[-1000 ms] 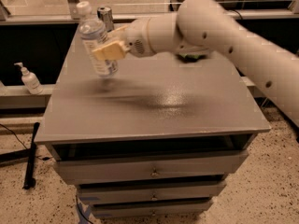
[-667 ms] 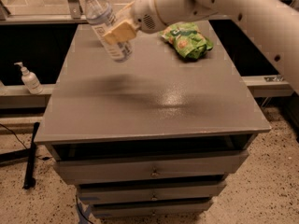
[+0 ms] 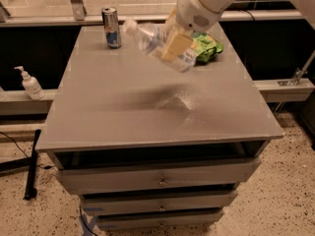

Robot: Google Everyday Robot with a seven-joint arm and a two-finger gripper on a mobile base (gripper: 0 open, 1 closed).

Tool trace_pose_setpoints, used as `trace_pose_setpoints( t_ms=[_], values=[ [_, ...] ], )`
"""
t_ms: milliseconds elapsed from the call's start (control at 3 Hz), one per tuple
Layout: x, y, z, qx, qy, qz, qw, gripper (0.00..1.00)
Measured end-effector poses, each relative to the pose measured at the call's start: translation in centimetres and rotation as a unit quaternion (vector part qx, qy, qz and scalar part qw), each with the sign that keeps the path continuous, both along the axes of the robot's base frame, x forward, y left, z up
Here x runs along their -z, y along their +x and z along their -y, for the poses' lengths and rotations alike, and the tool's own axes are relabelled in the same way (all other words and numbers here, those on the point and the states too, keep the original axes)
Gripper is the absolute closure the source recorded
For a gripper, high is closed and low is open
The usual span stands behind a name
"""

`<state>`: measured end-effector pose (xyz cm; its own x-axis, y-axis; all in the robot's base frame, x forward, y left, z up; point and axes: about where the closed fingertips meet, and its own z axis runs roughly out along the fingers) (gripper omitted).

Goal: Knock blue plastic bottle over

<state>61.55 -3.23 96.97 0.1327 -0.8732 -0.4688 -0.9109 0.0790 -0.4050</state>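
Looking through my one camera, I see the claw [image 3: 172,45] up over the far part of the tabletop [image 3: 113,117]. It sits on the end of the big white arm [image 3: 206,4], which comes in from the top right. The claw is closed around the blue plastic bottle [image 3: 150,37]. One tan finger [image 3: 177,42] lies across the bottle's middle, and I cannot see the other one.

The bottle is tipped a long way over. Its white cap points left and its bottom end points right, just beside the green bag [image 3: 207,47]. I think the bottle is up in the air and not touching the tabletop, because a dark shadow lies under it nearer to me.

The can [image 3: 111,27] stands up straight at the far left, well apart from the bottle. A little white pump bottle [image 3: 30,84] stands off to the left, beside the tabletop and not on it.

I think I am in the middle of the job. The bottle is leaning, but it is not lying down yet. Next I need to bring it down onto its side on a bare bit of tabletop, open the claw and pull away. I must go gently so it does not roll off or bump the can.
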Motion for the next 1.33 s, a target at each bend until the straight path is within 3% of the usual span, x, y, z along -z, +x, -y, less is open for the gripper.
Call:
trace_pose_setpoints(
  t_ms=[333, 667, 1000, 1333],
  values=[
    [4.4, -6.8, 4.3, -0.065, -0.163, -0.042, 0.9836, 1.00],
    [8.4, -14.6, 6.4, -0.135, -0.280, -0.115, 0.9434, 0.83],
    [12.1, -19.3, 7.3, -0.179, -0.348, -0.171, 0.9043, 0.59],
    [14.4, -20.8, 7.8, -0.177, -0.376, -0.189, 0.8894, 0.60]
  ],
)
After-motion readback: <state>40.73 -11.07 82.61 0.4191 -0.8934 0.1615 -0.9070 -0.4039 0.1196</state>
